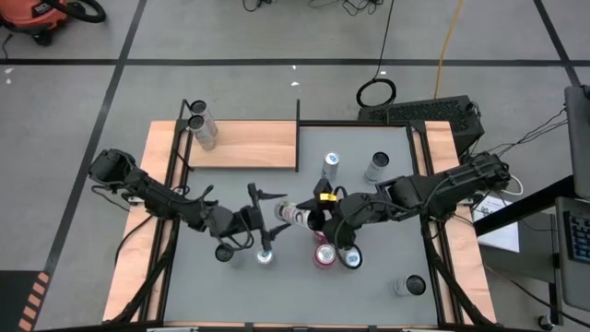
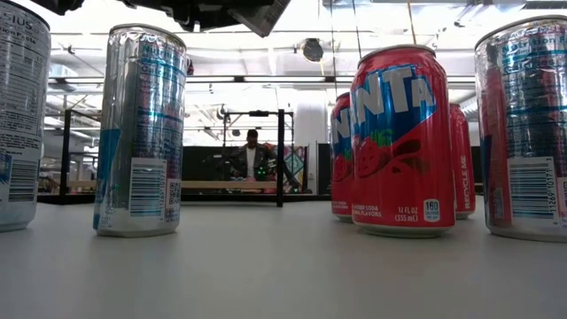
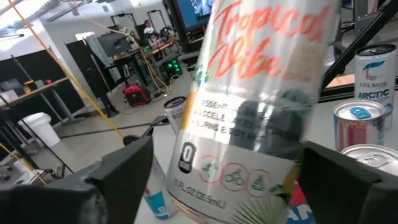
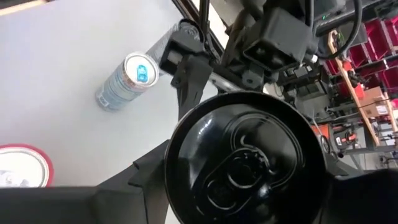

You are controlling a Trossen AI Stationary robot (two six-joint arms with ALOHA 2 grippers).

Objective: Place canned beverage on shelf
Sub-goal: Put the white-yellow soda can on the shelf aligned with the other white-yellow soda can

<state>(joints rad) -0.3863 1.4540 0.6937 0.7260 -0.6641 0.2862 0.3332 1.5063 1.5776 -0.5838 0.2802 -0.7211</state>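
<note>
High view, left to right: the flat light-brown wood-grain shelf with black posts (image 1: pixel 244 145) sits at the table's far left, with two silver cans (image 1: pixel 202 126) already standing at its far-left corner. Near the middle of the grey tabletop (image 1: pixel 369 277), the left gripper (image 1: pixel 267 205) and right gripper (image 1: pixel 313 217) meet over one pale can lying sideways in the air, the white "Tropical Vibe" can (image 1: pixel 294 214). From where I stand it looks like a handover. In the left wrist view, the left claw's dark fingers (image 3: pixel 118 174) stand wide on either side of the can's printed wall (image 3: pixel 261 106), apart from it, not yet pinching. The right claw grips the can near its black-topped end (image 4: pixel 245 158), fingers partly closed around the body. Below them stand a small silver can (image 1: pixel 265 256) and three red strawberry soda cans (image 1: pixel 325 255); further right, more silver cans (image 1: pixel 376 167) stand toward the far side and another (image 1: pixel 411 286) at the near right. I'd say the risk is in timing: if the right claw lets go before the left has closed, the can drops onto the cans beneath and bowls them over. A skewed pinch on the slick round wall could also let it slip on its way to the shelf.
</note>
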